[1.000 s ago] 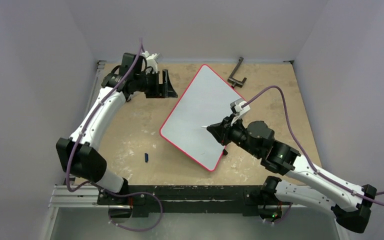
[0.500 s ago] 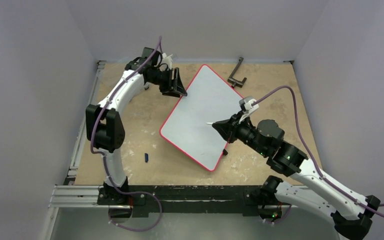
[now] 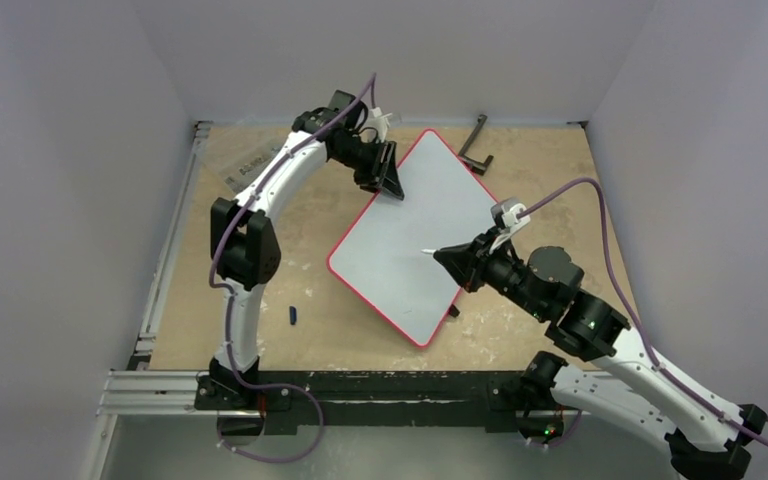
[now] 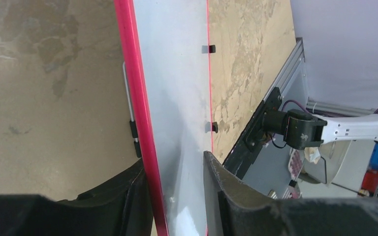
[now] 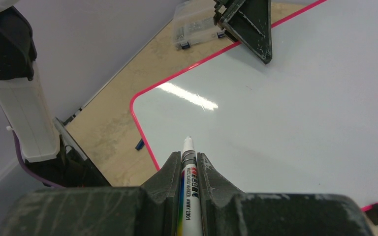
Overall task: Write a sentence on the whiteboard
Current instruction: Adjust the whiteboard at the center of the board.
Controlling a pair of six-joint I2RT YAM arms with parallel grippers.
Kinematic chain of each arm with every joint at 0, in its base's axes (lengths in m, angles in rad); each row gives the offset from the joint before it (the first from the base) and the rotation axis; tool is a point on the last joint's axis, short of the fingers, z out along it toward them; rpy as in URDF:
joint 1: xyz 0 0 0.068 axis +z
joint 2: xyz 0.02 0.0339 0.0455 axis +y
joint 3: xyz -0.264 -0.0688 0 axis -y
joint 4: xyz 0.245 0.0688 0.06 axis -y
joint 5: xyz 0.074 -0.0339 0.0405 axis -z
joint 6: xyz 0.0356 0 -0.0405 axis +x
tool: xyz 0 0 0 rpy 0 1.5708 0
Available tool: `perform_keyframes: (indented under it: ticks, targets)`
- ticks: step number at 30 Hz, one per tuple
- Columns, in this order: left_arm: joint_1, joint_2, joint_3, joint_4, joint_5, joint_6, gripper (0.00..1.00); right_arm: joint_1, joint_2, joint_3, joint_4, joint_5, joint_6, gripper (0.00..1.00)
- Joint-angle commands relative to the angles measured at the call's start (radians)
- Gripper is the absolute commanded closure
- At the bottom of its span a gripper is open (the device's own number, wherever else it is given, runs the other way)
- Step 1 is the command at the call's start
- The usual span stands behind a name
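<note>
We're looking down on a worn brown table (image 3: 280,250), its board surface scuffed with pale patches near the front edge, boxed in on three sides by plain pale-grey walls (image 3: 60,200). The whiteboard (image 3: 410,235) stands propped up over the middle of the table, turned on a diagonal. Its thin red rim stands out and its face is plain white, with a streak of glare in the right wrist view.

At the board's far-left edge, the left tool (image 3: 390,180) has its fingers (image 4: 133,196) straddling the red rim, one on each side. They do not pinch the board.

The right tool (image 5: 187,160) is clamped tight on a white marker (image 5: 187,152), tip pointing out over the board's right half. We can't say whether it touches.

A small blue cap (image 3: 293,315) sits on the table near the board's near-left corner. A black angled bracket (image 3: 475,145) lies by the back wall, and a clear packet (image 3: 245,170) rests at the far left.
</note>
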Motion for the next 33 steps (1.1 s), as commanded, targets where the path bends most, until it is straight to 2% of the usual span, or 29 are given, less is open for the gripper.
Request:
perform_keyframes:
  ticks: [1,5,8,10,11,16,20,25,28,33]
  targets:
    - [-0.078,0.044,0.129,-0.118,0.079,0.089,0.63,-0.004,-0.014,0.012,-0.017,0.000,0.001,1.00]
    - [-0.103,0.048,0.147,-0.147,0.036,0.104,0.50,-0.004,-0.015,0.018,-0.023,-0.004,0.008,1.00]
    - [-0.103,0.004,0.113,-0.127,-0.059,0.088,0.21,-0.004,-0.014,0.017,-0.023,-0.002,0.011,1.00]
    - [-0.100,-0.034,0.078,-0.096,-0.104,0.070,0.09,-0.004,-0.008,0.018,-0.020,-0.002,0.012,1.00]
    - [-0.099,-0.051,0.062,-0.080,-0.122,0.056,0.06,-0.004,-0.005,0.019,-0.018,-0.002,0.013,1.00]
    - [-0.080,-0.153,-0.045,-0.010,-0.191,-0.002,0.05,-0.004,0.021,0.030,-0.005,-0.012,0.010,1.00]
    - [-0.034,-0.274,-0.190,0.085,-0.198,-0.074,0.05,-0.004,0.038,0.034,0.014,-0.018,0.008,1.00]
    - [0.067,-0.429,-0.434,0.284,-0.068,-0.210,0.14,-0.004,0.068,0.039,0.037,-0.028,0.000,1.00]
    - [0.077,-0.463,-0.511,0.322,-0.033,-0.216,0.17,-0.004,0.086,0.042,0.051,-0.034,-0.001,1.00]
    - [0.078,-0.417,-0.520,0.307,-0.002,-0.191,0.20,-0.004,0.112,0.054,0.057,-0.046,0.001,1.00]
